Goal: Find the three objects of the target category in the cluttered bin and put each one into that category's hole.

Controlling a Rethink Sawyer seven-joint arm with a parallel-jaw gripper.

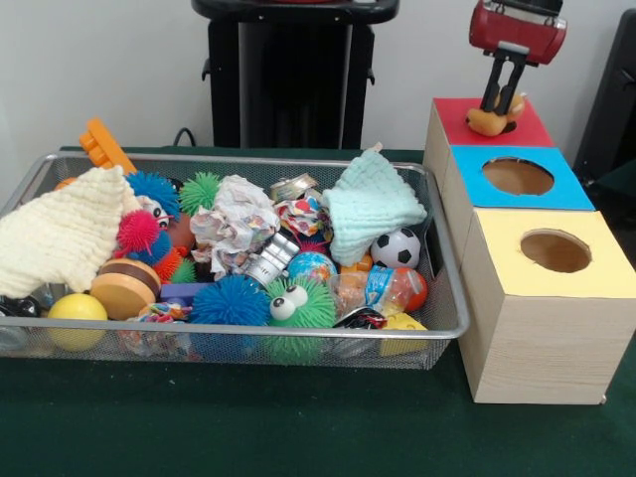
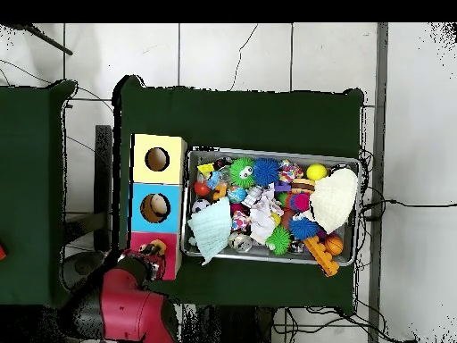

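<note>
Gripper: the gripper hangs over the red box, with its two dark fingers closed around a small yellow-brown toy.
Held toy: the toy has an orange-yellow rounded body; it sits at the top face of the red box, and I cannot tell if it rests on the box or hangs just above it.
Arm: the red and black arm comes down to the red box from the robot's side of the table.
Boxes: three wooden boxes stand in one row just beside the bin; the red one, then the blue box with a round hole, then the yellow box with a round hole.
Bin: the wire mesh bin stands on the green table and is full of mixed things.
In the bin: a cream cloth at one end, a mint green cloth near the boxes, a small soccer ball just below that cloth, a crumpled paper in the middle, a green spiky ball with eyes, a blue spiky ball, a yellow ball.
Orange piece: an orange plastic toy stands out over the bin's far rim.
</note>
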